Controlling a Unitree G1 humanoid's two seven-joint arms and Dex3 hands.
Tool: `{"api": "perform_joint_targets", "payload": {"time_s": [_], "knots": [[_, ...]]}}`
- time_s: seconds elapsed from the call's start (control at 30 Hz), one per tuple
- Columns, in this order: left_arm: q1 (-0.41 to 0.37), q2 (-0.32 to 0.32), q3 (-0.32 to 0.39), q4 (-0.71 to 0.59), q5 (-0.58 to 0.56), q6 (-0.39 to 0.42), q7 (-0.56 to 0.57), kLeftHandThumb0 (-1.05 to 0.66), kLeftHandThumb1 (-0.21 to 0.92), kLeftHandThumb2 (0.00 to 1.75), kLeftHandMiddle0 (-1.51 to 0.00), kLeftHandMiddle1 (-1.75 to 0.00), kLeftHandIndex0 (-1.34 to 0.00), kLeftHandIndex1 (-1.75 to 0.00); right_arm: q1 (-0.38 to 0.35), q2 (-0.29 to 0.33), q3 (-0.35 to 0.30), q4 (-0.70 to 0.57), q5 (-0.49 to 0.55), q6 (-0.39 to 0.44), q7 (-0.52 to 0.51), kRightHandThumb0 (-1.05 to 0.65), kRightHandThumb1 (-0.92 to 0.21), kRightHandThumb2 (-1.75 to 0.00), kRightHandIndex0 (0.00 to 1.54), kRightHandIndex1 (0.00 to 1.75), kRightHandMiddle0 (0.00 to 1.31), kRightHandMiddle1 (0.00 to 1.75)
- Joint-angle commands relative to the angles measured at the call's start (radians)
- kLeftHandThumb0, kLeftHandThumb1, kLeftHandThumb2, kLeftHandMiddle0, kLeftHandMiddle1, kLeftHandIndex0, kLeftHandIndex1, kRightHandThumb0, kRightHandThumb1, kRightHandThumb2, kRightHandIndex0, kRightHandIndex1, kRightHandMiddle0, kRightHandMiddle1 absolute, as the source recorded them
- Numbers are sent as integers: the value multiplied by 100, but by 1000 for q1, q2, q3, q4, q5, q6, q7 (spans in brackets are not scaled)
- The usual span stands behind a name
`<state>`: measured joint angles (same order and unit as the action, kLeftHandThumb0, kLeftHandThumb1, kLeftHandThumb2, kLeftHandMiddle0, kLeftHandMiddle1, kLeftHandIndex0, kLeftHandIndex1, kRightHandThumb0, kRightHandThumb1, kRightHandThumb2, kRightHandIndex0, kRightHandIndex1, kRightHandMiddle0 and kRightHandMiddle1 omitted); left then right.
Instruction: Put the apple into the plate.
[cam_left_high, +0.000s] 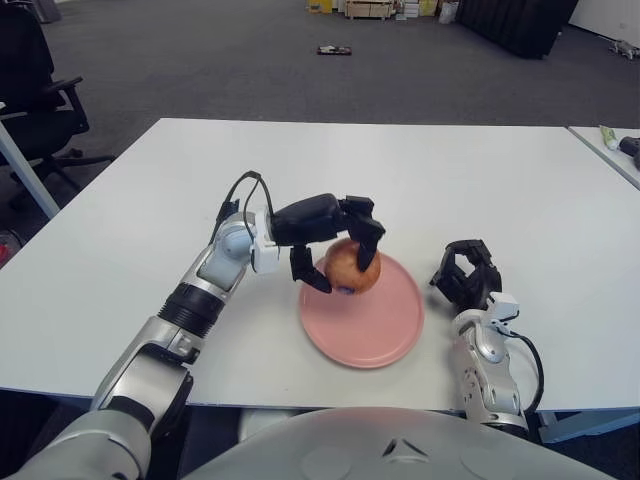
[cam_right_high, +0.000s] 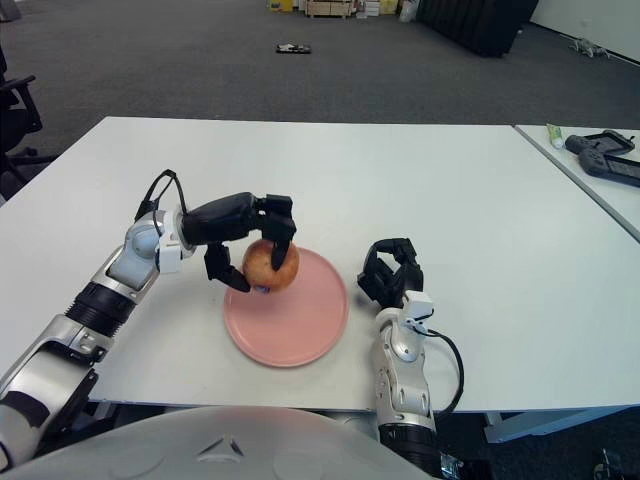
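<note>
Reddish round apple (cam_left_high: 352, 266) in left hand (cam_left_high: 335, 240)

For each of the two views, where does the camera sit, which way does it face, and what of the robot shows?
Left eye view: head camera, facing forward and down at the white table; both arms show, left hand gripping the apple over the pink plate.
Right eye view: same head, slightly right; right hand beside the plate.
Shared: table, plate, apple, both hands.
</note>
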<state>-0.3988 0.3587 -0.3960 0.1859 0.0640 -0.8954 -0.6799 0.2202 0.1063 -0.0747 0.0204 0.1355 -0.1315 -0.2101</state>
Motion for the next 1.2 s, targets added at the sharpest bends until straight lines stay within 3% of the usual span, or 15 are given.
{"api": "perform_joint_targets", "payload": {"time_s": [0.0,0.1,0.2,0.4,0.63,0.83,1.13,1.17], "knots": [[10,16,-24,-24,38,-23,-12,-10,27,139,-125,-175,-103,-175,16,42,-5,13,12,19,-6,-41,-57,-101,96,175,42,175],[9,24,-37,-39,76,-22,-14,-24,39,130,-125,-175,-102,-175,16,41,-3,14,6,17,-8,-41,-57,-101,96,175,42,175],[9,14,-64,-63,110,-15,-15,-46,63,109,-126,-175,-103,-175,16,37,-1,12,2,25,-8,-41,-56,-101,96,175,42,175],[9,18,-80,-76,157,-21,-1,-59,79,93,-128,-175,-104,-175,18,36,1,10,1,28,-8,-41,-56,-102,95,175,43,175],[11,-18,-72,-17,341,-87,98,-67,89,83,-129,-175,-106,-175,19,36,-4,15,4,14,-6,-41,-55,-103,94,175,43,175],[-19,-18,-63,35,534,-173,223,-67,91,80,-129,-175,-104,-175,16,35,-6,21,-2,13,-12,-41,-55,-103,95,175,43,175],[-43,-2,-73,56,774,-225,401,-52,77,89,-120,-175,-86,-175,14,34,-6,22,-3,17,-12,-41,-54,-104,96,175,44,175],[-42,-3,-80,68,809,-223,432,-51,70,95,-120,-175,-80,-175,14,37,-6,22,-2,16,-14,-41,-54,-104,96,175,44,175]]}}
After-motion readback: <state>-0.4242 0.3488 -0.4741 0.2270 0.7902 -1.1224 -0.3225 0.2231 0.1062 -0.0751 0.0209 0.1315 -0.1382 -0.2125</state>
